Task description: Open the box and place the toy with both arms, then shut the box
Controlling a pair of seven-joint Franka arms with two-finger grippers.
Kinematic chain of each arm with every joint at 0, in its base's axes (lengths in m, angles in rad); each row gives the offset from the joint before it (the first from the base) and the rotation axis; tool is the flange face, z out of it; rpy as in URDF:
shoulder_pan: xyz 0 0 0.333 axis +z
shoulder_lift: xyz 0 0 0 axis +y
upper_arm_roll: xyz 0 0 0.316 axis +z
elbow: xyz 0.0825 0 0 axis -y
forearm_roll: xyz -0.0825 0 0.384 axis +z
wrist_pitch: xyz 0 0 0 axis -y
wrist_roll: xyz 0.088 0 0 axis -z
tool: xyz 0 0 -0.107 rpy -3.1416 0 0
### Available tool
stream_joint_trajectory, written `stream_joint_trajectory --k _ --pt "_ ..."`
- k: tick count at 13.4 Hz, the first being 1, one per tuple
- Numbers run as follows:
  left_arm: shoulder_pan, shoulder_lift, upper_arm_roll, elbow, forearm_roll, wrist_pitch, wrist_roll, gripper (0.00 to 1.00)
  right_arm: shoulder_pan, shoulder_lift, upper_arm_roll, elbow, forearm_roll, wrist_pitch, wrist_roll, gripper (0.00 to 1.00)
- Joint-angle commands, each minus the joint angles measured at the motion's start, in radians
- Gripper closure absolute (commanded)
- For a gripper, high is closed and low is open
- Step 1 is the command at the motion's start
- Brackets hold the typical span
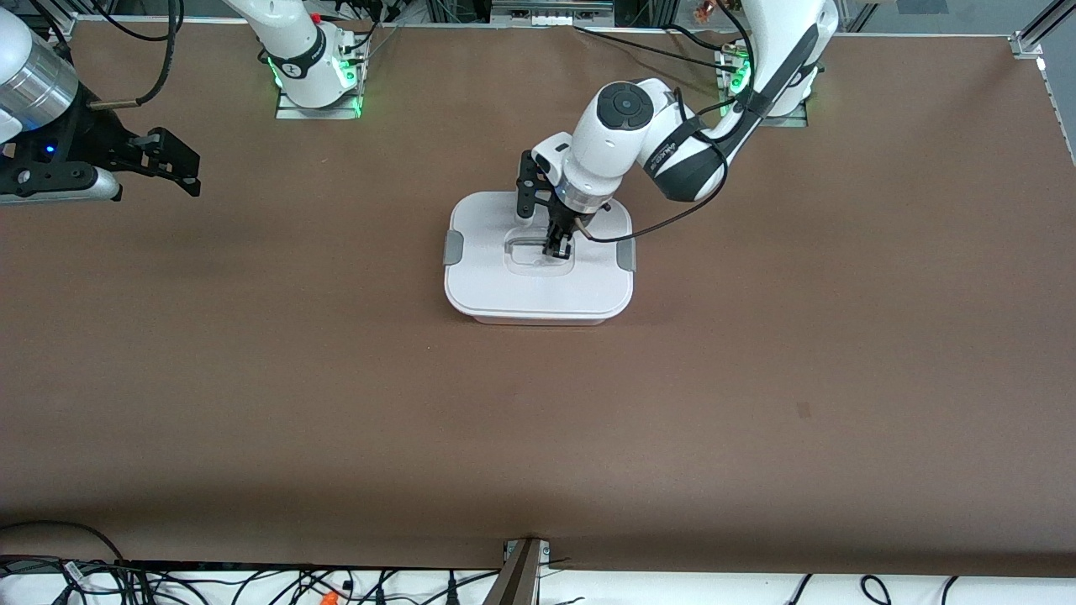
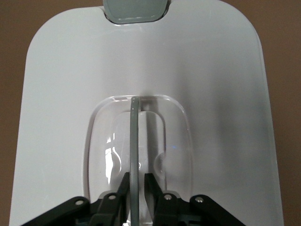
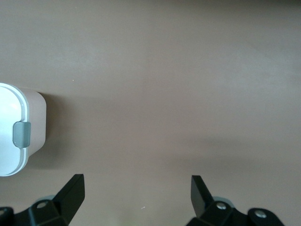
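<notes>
The box point(image 1: 538, 286) stands mid-table with its flat white lid on and a grey clip point(image 1: 453, 248) at each end. The toy is out of view. My left gripper point(image 1: 557, 248) is down in the lid's clear recessed centre. In the left wrist view its jaws point(image 2: 136, 181) straddle the thin grey handle bar point(image 2: 134, 136): one finger touches it, the other stands a small gap away. My right gripper point(image 1: 181, 164) waits open and empty above the table at the right arm's end. Its fingers point(image 3: 70, 190) are wide apart, and the box's end point(image 3: 14, 141) shows beside them.
Brown table surface point(image 1: 538, 437) lies all round the box. Cables run along the table edge nearest the front camera point(image 1: 336, 588). The arm bases point(image 1: 318, 84) stand at the table edge farthest from the front camera.
</notes>
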Motion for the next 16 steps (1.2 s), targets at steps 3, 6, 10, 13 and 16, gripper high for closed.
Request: stream_joint_trajectory --k 3,6,10,13,16 --pt "0.003 -0.031 0.002 0.029 0.012 -0.081 -0.042 0.00 -0.003 0.008 -0.001 0.021 0.003 -0.024 -0.015 0.00" --pt "0.016 -0.068 0.004 0.137 -0.066 -0.383 -0.093 0.00 -0.005 0.008 -0.003 0.021 0.003 -0.024 -0.015 0.00" --pt "0.109 -0.072 0.004 0.336 -0.114 -0.800 -0.142 0.00 -0.005 0.008 -0.003 0.021 0.003 -0.024 -0.015 0.00" --pt "0.210 -0.107 0.007 0.430 -0.109 -1.011 -0.266 0.00 -0.005 0.008 -0.004 0.021 0.003 -0.021 -0.015 0.00" --pt "0.319 -0.195 0.012 0.434 -0.100 -1.068 -0.369 0.00 -0.005 0.009 -0.003 0.021 0.003 -0.021 -0.015 0.00"
